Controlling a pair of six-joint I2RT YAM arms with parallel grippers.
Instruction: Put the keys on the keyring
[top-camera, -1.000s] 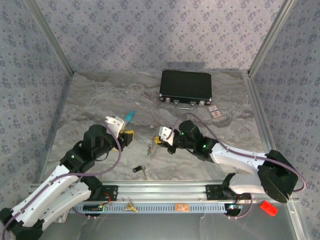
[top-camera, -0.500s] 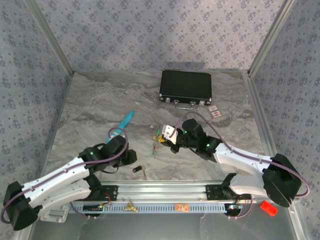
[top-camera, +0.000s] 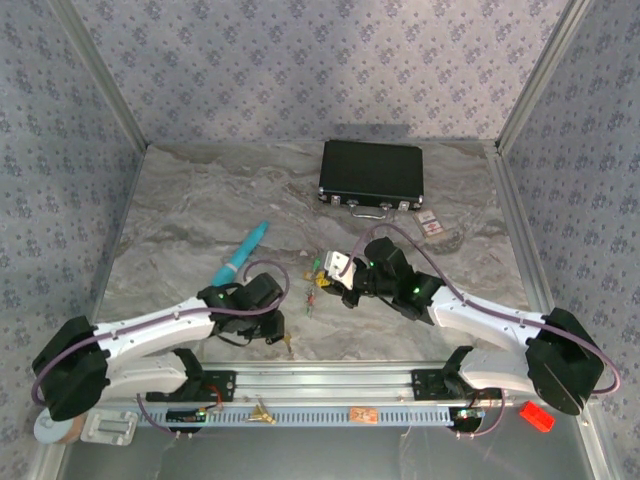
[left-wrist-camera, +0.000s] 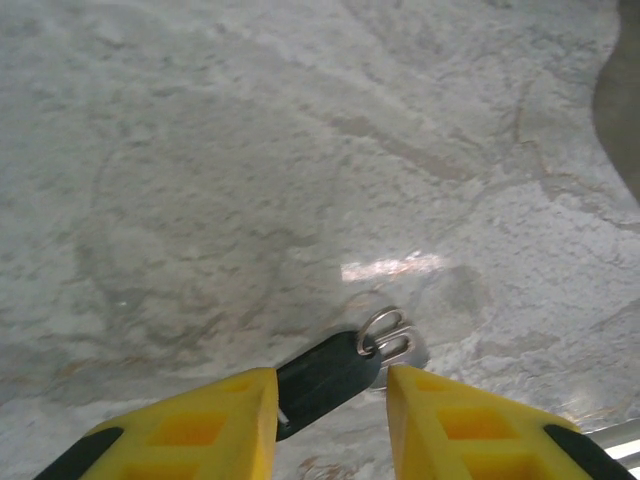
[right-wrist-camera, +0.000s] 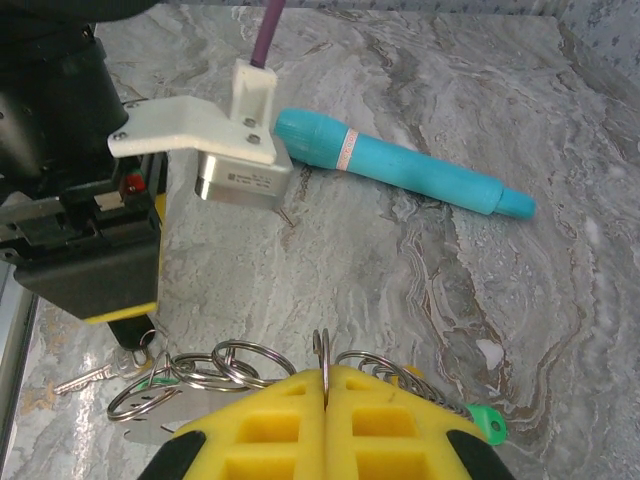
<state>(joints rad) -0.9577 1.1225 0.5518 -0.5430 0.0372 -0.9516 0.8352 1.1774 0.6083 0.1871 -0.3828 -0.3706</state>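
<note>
the left gripper (left-wrist-camera: 328, 390), half open and gripping nothing, straddles the black capsule-shaped fob (left-wrist-camera: 320, 372) with its small metal key (left-wrist-camera: 395, 346) on the grey marble table (left-wrist-camera: 200, 150); it should close centred on the fob. the right gripper (right-wrist-camera: 325, 390) pinches the thin silver wire keyring (right-wrist-camera: 240, 356).

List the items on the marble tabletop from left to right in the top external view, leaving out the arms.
teal tube → keyring → black case → small card

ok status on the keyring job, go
Left gripper open, straddling black fob. Right gripper shut on keyring, pinched upright. One key lying flat nearby. Teal tube well apart, not in the way.
</note>
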